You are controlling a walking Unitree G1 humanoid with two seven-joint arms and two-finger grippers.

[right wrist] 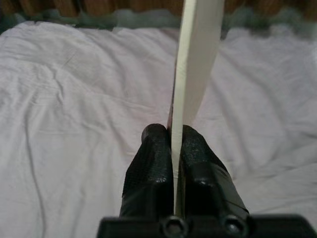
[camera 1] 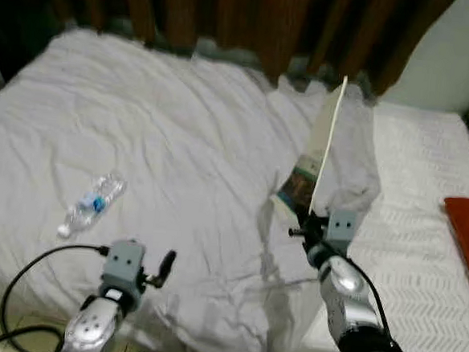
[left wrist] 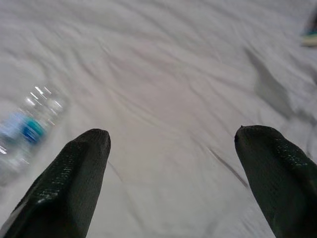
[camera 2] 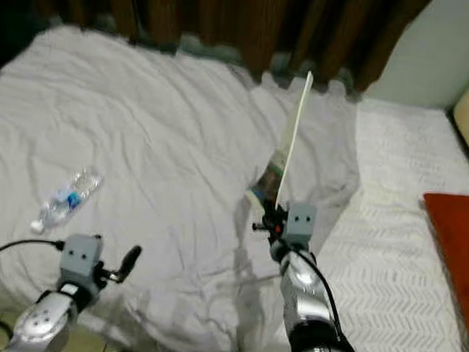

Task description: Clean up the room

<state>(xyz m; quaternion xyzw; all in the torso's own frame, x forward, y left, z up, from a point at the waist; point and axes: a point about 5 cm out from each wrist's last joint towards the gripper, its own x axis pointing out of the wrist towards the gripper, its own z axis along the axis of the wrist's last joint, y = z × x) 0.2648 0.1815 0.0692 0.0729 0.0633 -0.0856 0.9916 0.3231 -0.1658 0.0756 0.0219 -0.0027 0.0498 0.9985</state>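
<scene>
On the bed [camera 1: 181, 140], near its middle, the right pincer [camera 1: 310, 217] stands clamped on the lower edge of a thin pale board [camera 1: 327, 142], perhaps a flat book or card, which rises upright above it. Just above the board's foot, on its face, is a small printed patch [camera 1: 296, 187]. A water bottle [camera 1: 91, 205] lies on its side on the bed, well apart from the board and near the left pincer [camera 1: 163, 269], which hangs over the bed's near edge. An orange cushion [camera 1: 468, 233] rests at the far right of the bed.

Right eye view: the same layout.

Along the left pincer's fingers [left wrist: 74, 183], which are spread wide and hold nothing, the bottle [left wrist: 27, 131] shows blurred off to one side of the gap, not between them.

From the right wrist, both fingers [right wrist: 148, 168] press flat against the board [right wrist: 195, 64], one on each face.

My reading: the step in hand is carrying the board off the bed. Next it needs a place to go, kept upright in a firm grip; the bottle waits for the free pincer, which would have to swing toward it first.
</scene>
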